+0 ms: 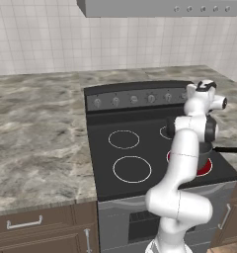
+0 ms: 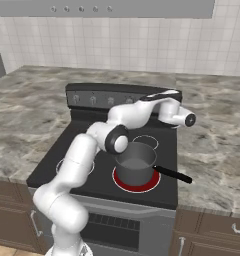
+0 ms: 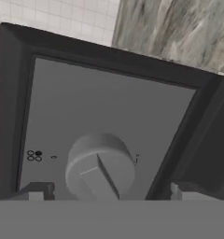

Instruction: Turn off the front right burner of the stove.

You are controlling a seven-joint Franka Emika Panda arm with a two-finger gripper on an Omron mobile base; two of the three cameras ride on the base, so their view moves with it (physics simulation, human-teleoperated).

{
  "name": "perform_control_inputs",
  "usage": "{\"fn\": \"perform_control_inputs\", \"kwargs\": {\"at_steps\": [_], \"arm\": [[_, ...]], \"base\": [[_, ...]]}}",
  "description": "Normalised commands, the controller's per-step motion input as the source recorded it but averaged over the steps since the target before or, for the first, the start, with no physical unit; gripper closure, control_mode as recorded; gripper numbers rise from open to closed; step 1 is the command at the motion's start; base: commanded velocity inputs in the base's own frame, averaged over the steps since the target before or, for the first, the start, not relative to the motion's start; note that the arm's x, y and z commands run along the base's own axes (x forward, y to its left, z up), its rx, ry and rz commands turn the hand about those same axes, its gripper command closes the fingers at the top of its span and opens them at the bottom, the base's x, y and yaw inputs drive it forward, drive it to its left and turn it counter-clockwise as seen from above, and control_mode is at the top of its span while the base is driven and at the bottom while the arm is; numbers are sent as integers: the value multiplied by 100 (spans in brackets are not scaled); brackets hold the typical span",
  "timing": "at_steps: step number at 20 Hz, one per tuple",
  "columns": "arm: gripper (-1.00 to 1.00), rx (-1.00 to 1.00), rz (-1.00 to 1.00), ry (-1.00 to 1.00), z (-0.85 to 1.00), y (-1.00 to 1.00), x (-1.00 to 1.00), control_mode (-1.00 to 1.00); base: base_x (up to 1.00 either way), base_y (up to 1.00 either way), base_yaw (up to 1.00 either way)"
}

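My tool [image 3: 102, 192] stands wide, one finger on each side of a grey knob [image 3: 101, 166] at the right end of the stove [image 1: 140, 148] panel, not clamped on it. Right of the plain front ring [image 1: 132, 169], the front right burner [image 2: 137, 186] glows red under a pot [image 2: 135, 163]. In my judgement the approach is done; gripping and turning remain.

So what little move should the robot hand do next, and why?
Probably ease forward a touch and close on the grey knob. The hand view shows that knob between the two fingertips, with gaps on both sides, so the gripper looks open and not yet gripping. The front right burner glows red under the pot, so it is on.
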Motion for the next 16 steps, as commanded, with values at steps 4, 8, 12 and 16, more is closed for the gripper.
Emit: {"fn": "perform_control_inputs", "kwargs": {"at_steps": [4,8,12,16], "arm": [[-100,0,0,-2,0,-14,21,-100],[-100,0,0,-1,0,0,28,-100],[-100,0,0,0,-1,1,25,-100],[-100,0,0,-1,0,21,13,-100]], "base": [[0,0,0],[0,0,0],[0,0,0],[0,0,0]]}}
